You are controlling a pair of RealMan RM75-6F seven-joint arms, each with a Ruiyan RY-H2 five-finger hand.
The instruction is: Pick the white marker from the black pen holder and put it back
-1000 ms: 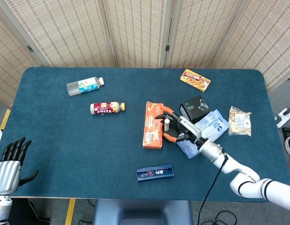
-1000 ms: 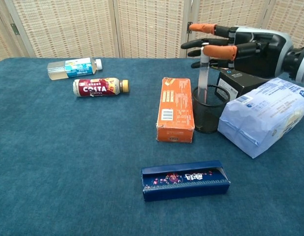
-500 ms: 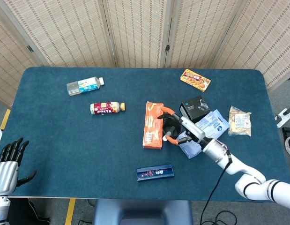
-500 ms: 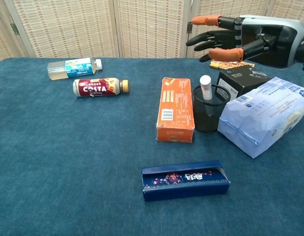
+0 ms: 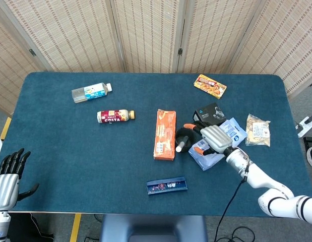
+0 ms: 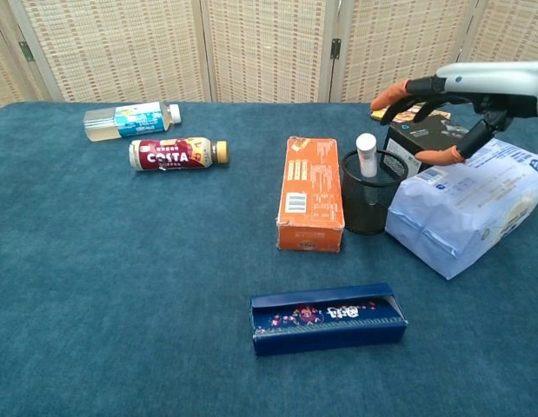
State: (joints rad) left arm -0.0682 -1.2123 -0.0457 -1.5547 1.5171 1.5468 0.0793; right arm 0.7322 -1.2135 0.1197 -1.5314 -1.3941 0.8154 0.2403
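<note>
The white marker (image 6: 367,155) stands in the black mesh pen holder (image 6: 369,196), its cap sticking out above the rim; in the head view the marker (image 5: 180,146) leans in the holder (image 5: 184,137). My right hand (image 6: 461,94) hovers to the right of the holder, above the black box, fingers spread and holding nothing; the head view shows that hand (image 5: 210,137) just right of the holder. My left hand (image 5: 8,174) hovers over the table's left front corner, fingers apart and empty.
An orange box (image 6: 312,193) lies just left of the holder. A black box (image 6: 422,143) and a pale blue bag (image 6: 470,204) sit to its right. A dark blue box (image 6: 328,317) lies near the front. Two bottles (image 6: 175,153) lie at the far left.
My right hand let go of the marker, which dropped into the holder. The hand then drew back to the right, away from the holder. The left hand stayed put.
</note>
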